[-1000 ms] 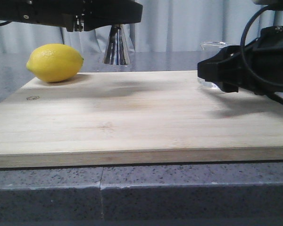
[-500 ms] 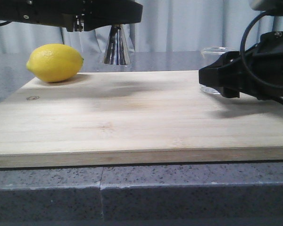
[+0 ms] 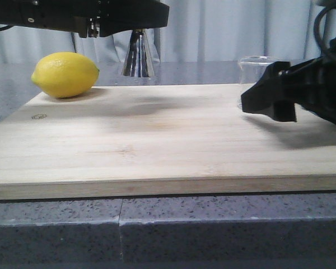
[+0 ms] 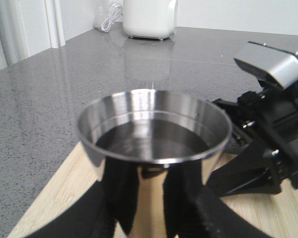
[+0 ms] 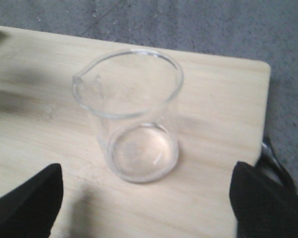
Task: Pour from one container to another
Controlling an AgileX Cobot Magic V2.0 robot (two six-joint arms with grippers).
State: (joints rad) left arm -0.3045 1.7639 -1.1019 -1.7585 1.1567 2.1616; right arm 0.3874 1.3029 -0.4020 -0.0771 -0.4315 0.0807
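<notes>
The clear glass beaker (image 5: 134, 119) stands upright and looks empty near the far right corner of the wooden board (image 3: 157, 140); its rim (image 3: 256, 60) shows behind my right arm. My right gripper (image 5: 146, 208) is open, its black fingertips (image 5: 27, 198) wide apart on the near side of the beaker, touching nothing. The steel jigger (image 4: 154, 134) hangs above the board's back left, and its lower cone (image 3: 138, 56) shows under my left arm. My left gripper (image 4: 149, 218) is shut on the jigger's narrow part. Whether its upper bowl holds liquid I cannot tell.
A yellow lemon (image 3: 65, 74) lies on the board's far left corner. The board rests on a grey speckled counter (image 3: 157, 224). A white appliance (image 4: 149, 17) stands at the counter's far end. My right arm (image 4: 268, 144) lies low over the board's right side.
My right gripper has drawn back from the beaker toward the board's front, sinking a little. The beaker stands free where it was. The left arm and jigger have not moved.
</notes>
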